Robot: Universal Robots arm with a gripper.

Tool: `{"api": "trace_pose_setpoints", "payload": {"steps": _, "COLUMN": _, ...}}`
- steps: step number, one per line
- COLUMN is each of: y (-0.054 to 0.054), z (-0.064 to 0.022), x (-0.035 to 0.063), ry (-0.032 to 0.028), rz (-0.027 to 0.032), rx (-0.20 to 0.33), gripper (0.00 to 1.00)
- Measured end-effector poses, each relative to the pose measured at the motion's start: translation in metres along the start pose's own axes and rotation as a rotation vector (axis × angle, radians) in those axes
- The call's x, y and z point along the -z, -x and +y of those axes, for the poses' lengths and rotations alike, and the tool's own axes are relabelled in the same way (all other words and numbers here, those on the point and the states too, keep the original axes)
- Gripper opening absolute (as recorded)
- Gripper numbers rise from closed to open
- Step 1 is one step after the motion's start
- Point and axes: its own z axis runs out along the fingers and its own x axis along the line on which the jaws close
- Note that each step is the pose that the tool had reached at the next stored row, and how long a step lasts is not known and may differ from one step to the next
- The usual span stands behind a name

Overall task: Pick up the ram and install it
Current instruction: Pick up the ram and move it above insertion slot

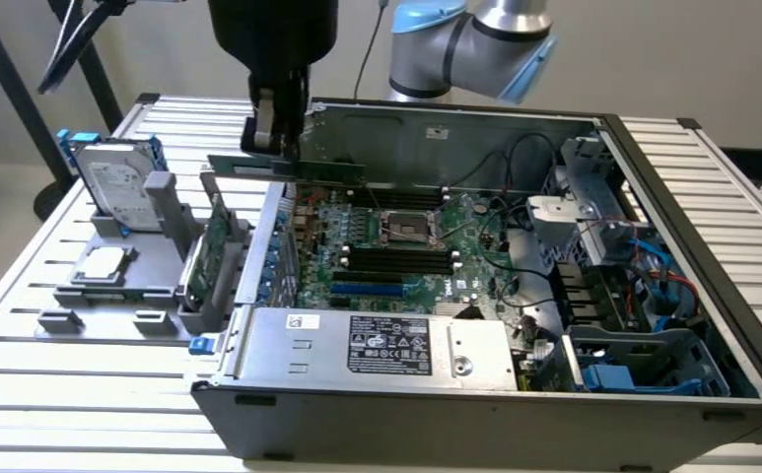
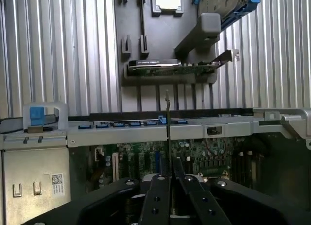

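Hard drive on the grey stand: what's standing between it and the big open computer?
In the exterior view, a tall green card stands upright in the grey holder, between the hard drive and the open computer.

Exterior camera: high before the open case (image 1: 486, 414), looking down, mid range. Wrist camera: close, looking past my gripper (image 2: 169, 166) over the case wall. Both share ram (image 1: 334, 170), motherboard (image 1: 466, 222).
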Motion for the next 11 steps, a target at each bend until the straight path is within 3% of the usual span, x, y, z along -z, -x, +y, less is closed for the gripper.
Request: {"api": "trace_pose_setpoints", "payload": {"steps": 11, "y": 0.003, "z": -0.0432, "x": -0.0122, "ry": 0.0013, "rz": 0.0045, "rx": 0.008, "gripper": 0.13}}
